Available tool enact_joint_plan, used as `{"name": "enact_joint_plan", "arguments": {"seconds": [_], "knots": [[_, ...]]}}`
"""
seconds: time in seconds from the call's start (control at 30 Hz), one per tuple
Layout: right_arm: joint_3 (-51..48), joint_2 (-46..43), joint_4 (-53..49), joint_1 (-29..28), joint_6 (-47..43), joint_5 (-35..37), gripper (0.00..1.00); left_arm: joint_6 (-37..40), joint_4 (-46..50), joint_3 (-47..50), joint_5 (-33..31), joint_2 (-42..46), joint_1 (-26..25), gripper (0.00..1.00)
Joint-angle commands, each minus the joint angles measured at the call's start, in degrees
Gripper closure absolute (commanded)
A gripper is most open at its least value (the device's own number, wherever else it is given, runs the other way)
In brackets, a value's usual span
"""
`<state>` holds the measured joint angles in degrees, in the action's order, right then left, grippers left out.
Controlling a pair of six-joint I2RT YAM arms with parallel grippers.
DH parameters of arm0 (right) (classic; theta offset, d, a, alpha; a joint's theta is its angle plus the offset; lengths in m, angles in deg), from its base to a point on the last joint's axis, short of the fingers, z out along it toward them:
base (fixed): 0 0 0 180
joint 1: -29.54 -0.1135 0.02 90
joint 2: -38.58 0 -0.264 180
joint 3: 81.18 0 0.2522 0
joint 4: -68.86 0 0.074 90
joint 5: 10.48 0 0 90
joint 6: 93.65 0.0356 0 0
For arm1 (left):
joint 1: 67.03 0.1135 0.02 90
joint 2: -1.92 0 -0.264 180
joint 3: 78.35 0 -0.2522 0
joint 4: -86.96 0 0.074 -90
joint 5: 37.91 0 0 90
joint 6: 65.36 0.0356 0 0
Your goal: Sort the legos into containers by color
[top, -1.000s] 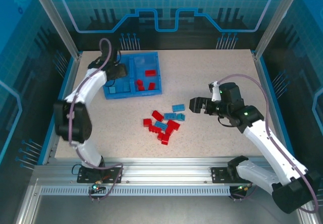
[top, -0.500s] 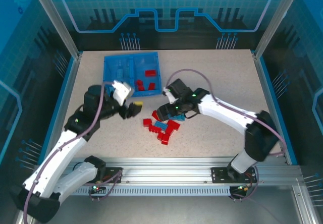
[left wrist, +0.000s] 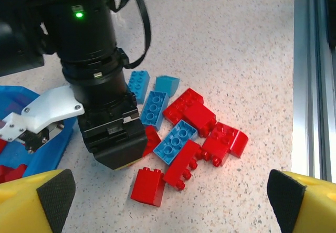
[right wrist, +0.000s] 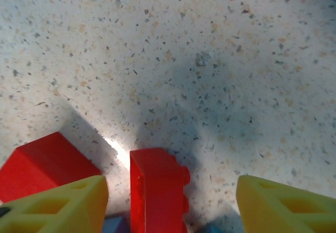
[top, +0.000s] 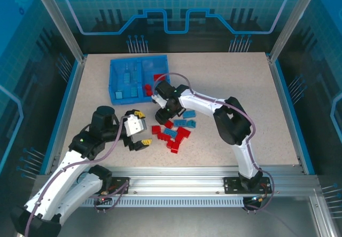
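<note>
From above, a speckled beige table (top: 235, 87) sits inside blue-lit panels (top: 176, 7). The two-part blue tray (top: 155, 66) lies upper left, with loose bricks (top: 173, 130) at centre.

Left wrist: the left gripper (left wrist: 168, 199) has its fingers spread wide. Beyond it lie four blue and about seven red bricks.

Right wrist: the right gripper (right wrist: 168, 204) has its fingers apart, flanking one red brick (right wrist: 157, 186) without touching it.

My bench (top: 240, 87) looks like speckled stone, matt and a little grainy. The legos (left wrist: 178, 141) are smooth plastic with a soft gloss. The tray (top: 120, 65) is blue plastic, slightly shiny. My left tool (top: 142, 126) has fingers (left wrist: 21, 212) of yellow plastic with dark, rough pads (left wrist: 55, 191). The rail (left wrist: 315, 86) is brushed metal.
</note>
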<state>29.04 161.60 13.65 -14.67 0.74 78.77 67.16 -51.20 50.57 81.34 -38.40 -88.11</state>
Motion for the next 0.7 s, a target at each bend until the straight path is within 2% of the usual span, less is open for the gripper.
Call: {"name": "enact_joint_plan", "arguments": {"seconds": [0.0,0.13,0.33,0.43,0.5,0.67], "knots": [[1.7,2.0,-3.1,0.1,-1.4,-1.5,0.41,3.4,-0.6,0.9,2.3,0.1,-0.3,0.01],[1.4,3.1,-3.4,0.2,-1.5,-1.7,0.53,3.4,-1.9,1.8,1.9,0.2,-0.2,0.01],[2.0,3.7,-3.9,0.4,-1.9,-3.2,0.58,3.6,-2.5,2.6,1.4,0.0,-0.3,0.01],[2.7,3.4,-4.1,0.5,-1.7,-3.1,0.69,3.7,-2.6,2.8,0.5,0.1,-0.3,0.01],[2.8,1.6,-3.7,0.7,-1.0,-3.0,0.77,3.6,-2.9,3.0,-0.3,0.2,-0.3,0.01],[2.6,-7.8,-0.6,1.0,1.8,-0.8,0.77,0.7,-7.1,4.0,-3.4,1.1,-0.2,0.01]]}}
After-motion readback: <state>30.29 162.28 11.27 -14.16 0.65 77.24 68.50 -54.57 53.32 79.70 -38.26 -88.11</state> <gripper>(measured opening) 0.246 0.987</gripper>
